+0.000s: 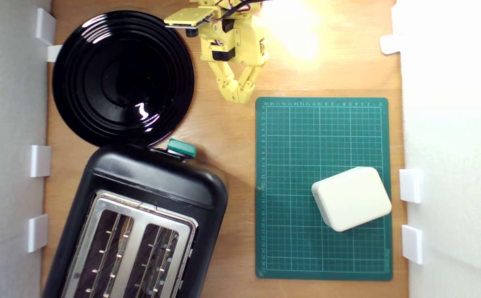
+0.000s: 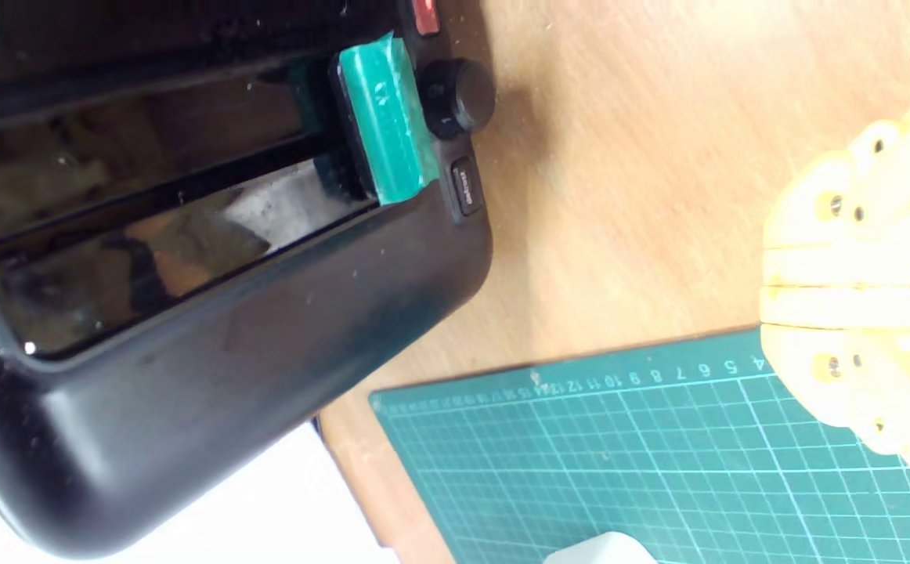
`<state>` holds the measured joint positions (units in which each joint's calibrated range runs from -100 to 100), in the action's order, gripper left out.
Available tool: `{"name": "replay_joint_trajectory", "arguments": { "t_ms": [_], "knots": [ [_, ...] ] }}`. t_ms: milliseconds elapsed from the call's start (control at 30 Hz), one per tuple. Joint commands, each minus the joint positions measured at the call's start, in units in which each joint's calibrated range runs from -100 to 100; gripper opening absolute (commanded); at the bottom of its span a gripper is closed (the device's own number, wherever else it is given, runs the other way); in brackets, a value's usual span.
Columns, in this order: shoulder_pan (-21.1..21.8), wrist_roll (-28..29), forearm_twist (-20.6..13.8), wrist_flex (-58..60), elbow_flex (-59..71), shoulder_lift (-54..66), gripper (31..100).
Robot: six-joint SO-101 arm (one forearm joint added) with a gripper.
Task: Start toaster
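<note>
The black two-slot toaster (image 1: 141,215) fills the lower part of the exterior view's left, with a shiny metal top plate and wire guides in both slots. Its teal-green lever knob (image 1: 181,147) sticks out at the end facing the arm, at the top of its slot. The wrist view shows that end of the toaster (image 2: 212,313), the teal lever (image 2: 384,121) and a black dial (image 2: 459,98) beside it. My yellow gripper (image 1: 237,98) hangs at the top centre, fingertips together, holding nothing, well apart from the lever. In the wrist view the gripper (image 2: 768,296) is shut.
A round glossy black plate (image 1: 122,76) lies beside the toaster, to the exterior view's left of the gripper. A green cutting mat (image 1: 298,165) covers the exterior view's right, with a cream rounded block (image 1: 351,198) on it. White walls with clips border both sides.
</note>
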<state>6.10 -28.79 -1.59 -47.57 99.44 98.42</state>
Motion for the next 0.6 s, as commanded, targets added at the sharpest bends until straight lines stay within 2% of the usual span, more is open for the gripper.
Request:
{"name": "replay_joint_trajectory", "arguments": {
  "t_ms": [0,300,567],
  "knots": [
    [0.9,0.4,0.0,0.1,0.3,0.9,31.4],
    [3.3,2.3,0.0,-2.0,0.3,0.9,31.4],
    [3.4,2.6,-0.1,-3.2,0.3,1.0,31.4]
  ]
}}
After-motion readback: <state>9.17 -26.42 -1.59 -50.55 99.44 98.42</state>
